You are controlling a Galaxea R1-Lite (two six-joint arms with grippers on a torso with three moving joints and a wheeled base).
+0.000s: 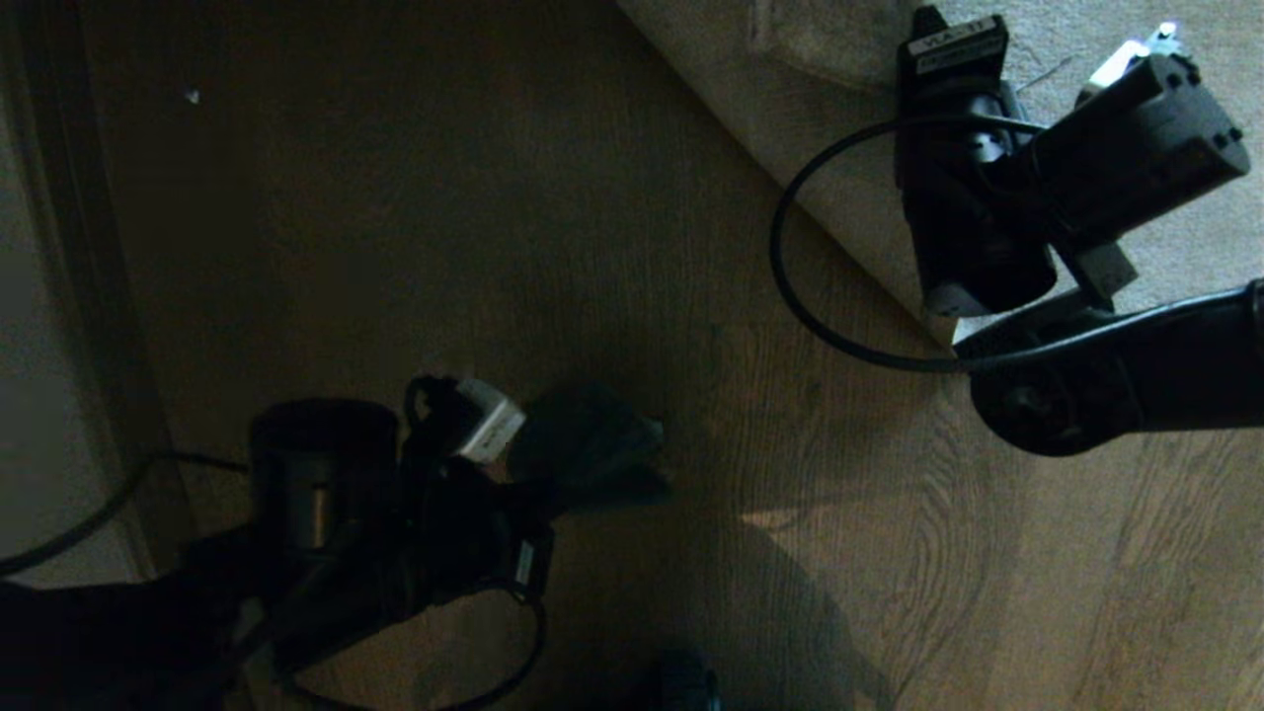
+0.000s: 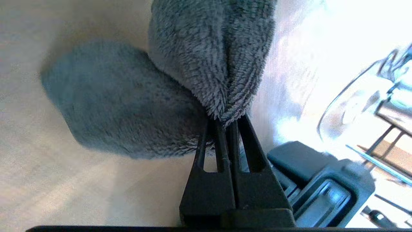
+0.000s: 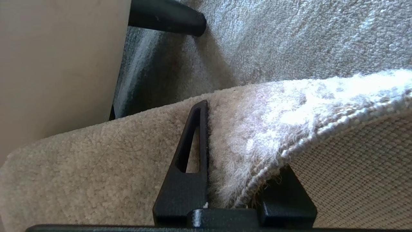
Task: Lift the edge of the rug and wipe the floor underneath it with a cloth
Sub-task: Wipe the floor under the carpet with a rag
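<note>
The light grey rug fills the upper right of the head view, over the brown wood floor. My right arm reaches over its edge. In the right wrist view my right gripper is shut on the rug's hem, which is raised so its woven backing shows. One finger lies on the pile; the other is hidden under the rug. My left gripper is shut on the dark grey cloth, which hangs just above the floor. In the head view that cloth is at the lower left.
A pale wall and dark skirting run down the left side. A black cable loops off my right arm over the rug edge. Beyond the rug stand a beige panel and a black leg. Part of my base is by the cloth.
</note>
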